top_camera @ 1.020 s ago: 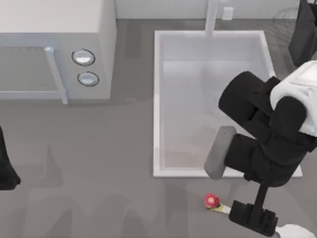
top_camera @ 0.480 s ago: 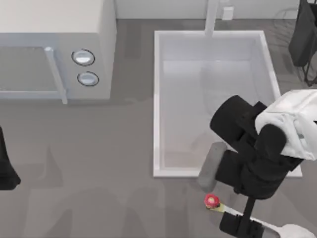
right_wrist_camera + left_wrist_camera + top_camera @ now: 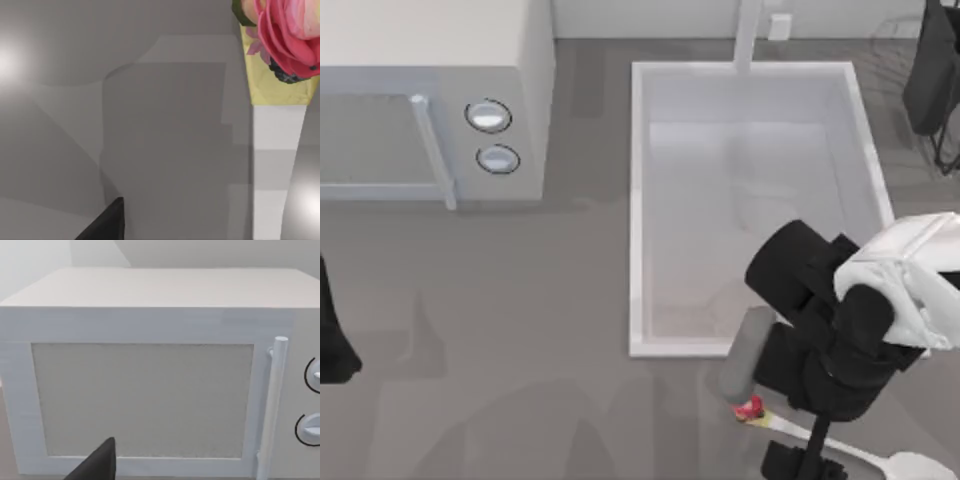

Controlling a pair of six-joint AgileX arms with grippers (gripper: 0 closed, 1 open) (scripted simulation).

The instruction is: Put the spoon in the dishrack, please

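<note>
- Spoon (image 3: 840, 448) lies flat on the table (image 3: 520, 380) near the top view's lower right corner, just in front of the white sink basin (image 3: 638, 200); flower knob toward the basin, bowl toward the right edge. Same spot as a second ago, so not yet lifted.
- Right tool (image 3: 800, 462) now sits lower over the handle than a second ago, shifted toward the knob and straddling the white shaft just behind it.
- Close on the right wrist view: handle (image 3: 272, 165) and pink flower, with one dark fingertip (image 3: 105, 222) well to the side. Reads as spread, nothing pinched yet.
- Judged as the last stretch of the approach: closing on the handle comes next.
- Dishrack (image 3: 932, 70) stands at the far right corner, beyond the basin, well apart from the spoon; the whole carry remains.
- Left tool (image 3: 97, 465) parked at the left edge, facing the microwave (image 3: 430, 100); cannot tell whether spread or pressed together.
</note>
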